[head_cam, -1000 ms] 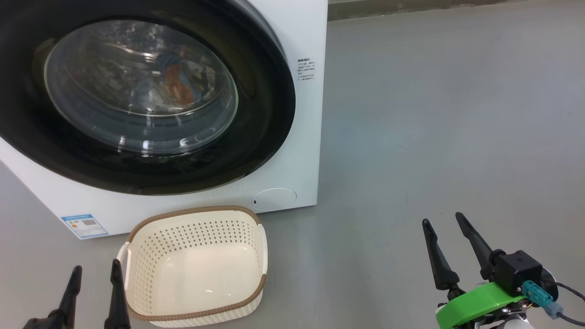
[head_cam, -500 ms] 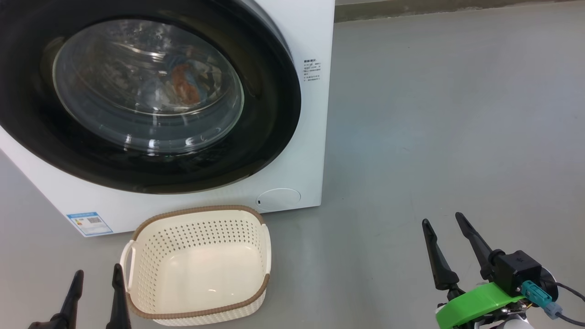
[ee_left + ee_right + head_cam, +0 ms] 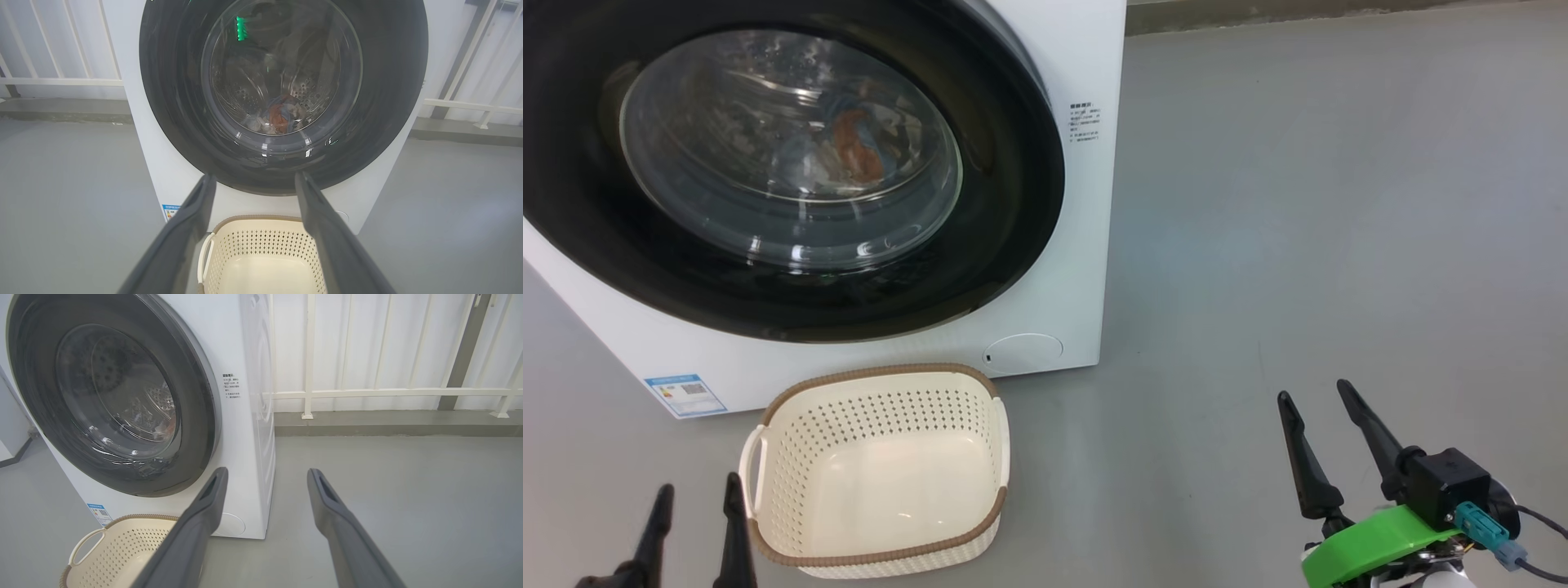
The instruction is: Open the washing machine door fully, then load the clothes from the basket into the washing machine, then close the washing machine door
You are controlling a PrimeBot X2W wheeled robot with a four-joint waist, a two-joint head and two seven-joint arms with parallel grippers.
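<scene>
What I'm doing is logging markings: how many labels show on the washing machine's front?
2. A blue sticker at the lower left corner of the washing machine; black printed text right of the washing machine door. Its top is out of frame; more may be hidden.

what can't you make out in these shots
Head view: glare on the door glass blurs the clothes; how many pieces is unclear.
Head view: the printed notice and blue sticker on the washing machine are too small to read.
Head view: the machine's top is cut off by the upper edge.
Left wrist view: the basket is cut off by the bottom edge and partly behind the left gripper.
</scene>
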